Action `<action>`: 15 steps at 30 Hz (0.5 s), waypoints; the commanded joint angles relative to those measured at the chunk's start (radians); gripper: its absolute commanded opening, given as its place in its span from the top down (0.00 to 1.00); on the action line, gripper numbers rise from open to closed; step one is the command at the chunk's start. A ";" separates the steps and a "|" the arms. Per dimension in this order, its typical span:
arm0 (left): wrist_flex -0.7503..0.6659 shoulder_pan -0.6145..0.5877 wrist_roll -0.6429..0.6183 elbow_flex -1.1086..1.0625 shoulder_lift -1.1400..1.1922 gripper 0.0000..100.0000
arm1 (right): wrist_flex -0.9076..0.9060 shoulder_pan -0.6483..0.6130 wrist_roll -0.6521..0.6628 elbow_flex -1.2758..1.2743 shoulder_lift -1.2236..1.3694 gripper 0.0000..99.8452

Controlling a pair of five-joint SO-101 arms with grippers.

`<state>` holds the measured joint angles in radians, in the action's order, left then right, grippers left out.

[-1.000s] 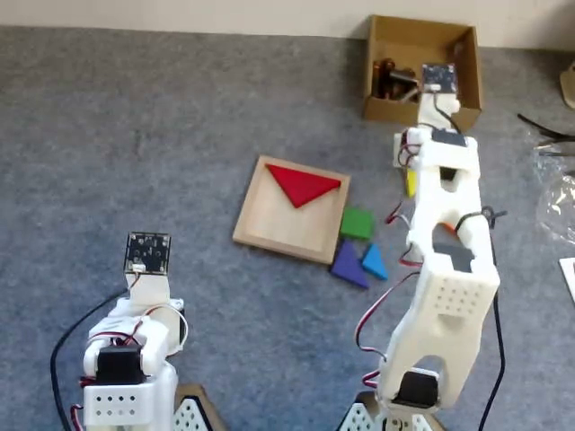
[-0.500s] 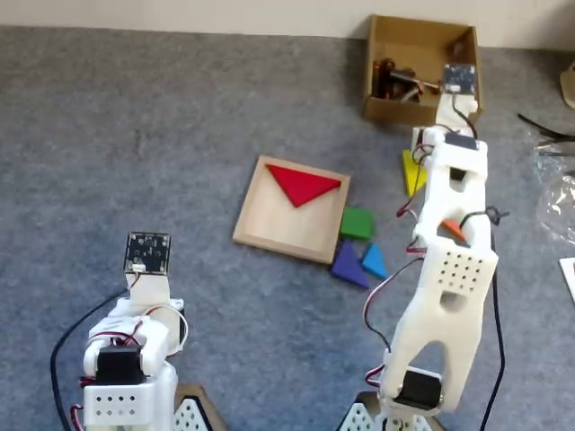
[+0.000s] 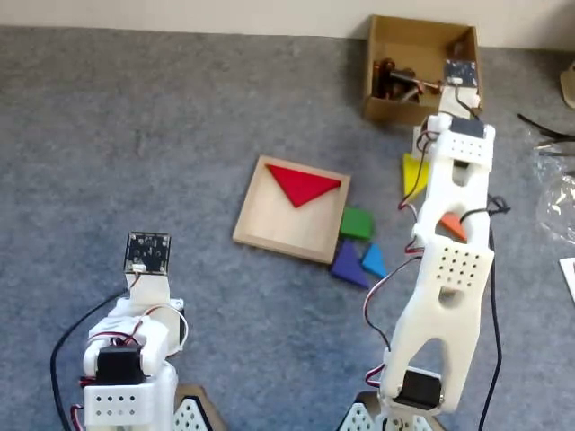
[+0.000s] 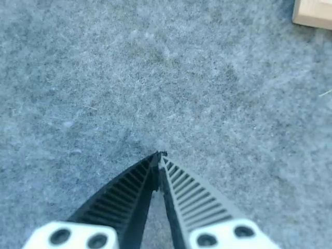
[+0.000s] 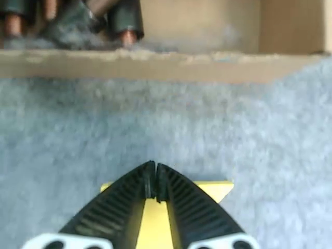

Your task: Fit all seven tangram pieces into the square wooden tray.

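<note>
On the grey felt-covered table (image 3: 135, 135), the square wooden tray (image 3: 280, 226) is placed near the middle, turned slightly askew, and a large red triangle (image 3: 304, 184) is laid flat inside it against its far side. A green square piece (image 3: 357, 223) is set just beside the tray's right edge, with a purple triangle (image 3: 348, 263) and a smaller blue triangle (image 3: 374, 261) touching one another just nearer the table's near edge. A yellow triangle (image 3: 412, 172) is found towards the far right corner, just short of an open brown cardboard box (image 3: 395, 109). An orange piece (image 3: 452, 226) is glimpsed through the right arm's frame (image 3: 449, 278). The right gripper (image 5: 155, 171) is held over the yellow triangle with its fingers (image 5: 187, 207) pressed together, nothing between them; whether the piece is touched cannot be told. The left gripper (image 4: 160, 158) is poised over bare felt near the near left corner, fingers (image 4: 189, 192) likewise closed on nothing.
</note>
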<state>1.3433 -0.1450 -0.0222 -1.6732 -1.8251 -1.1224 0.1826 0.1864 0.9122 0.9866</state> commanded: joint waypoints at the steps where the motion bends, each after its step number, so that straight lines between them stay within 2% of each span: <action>1: 0.003 -0.013 0.003 -0.022 -0.005 0.99 | -0.113 -0.015 0.005 0.087 -0.018 0.99; 15: 0.003 -0.013 0.005 -0.022 -0.005 0.99 | -0.432 -0.097 0.012 0.090 -0.027 0.99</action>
<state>1.3433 -0.1450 -0.0222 -1.6732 -1.8251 -1.4952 0.1181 0.1864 0.9383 0.9866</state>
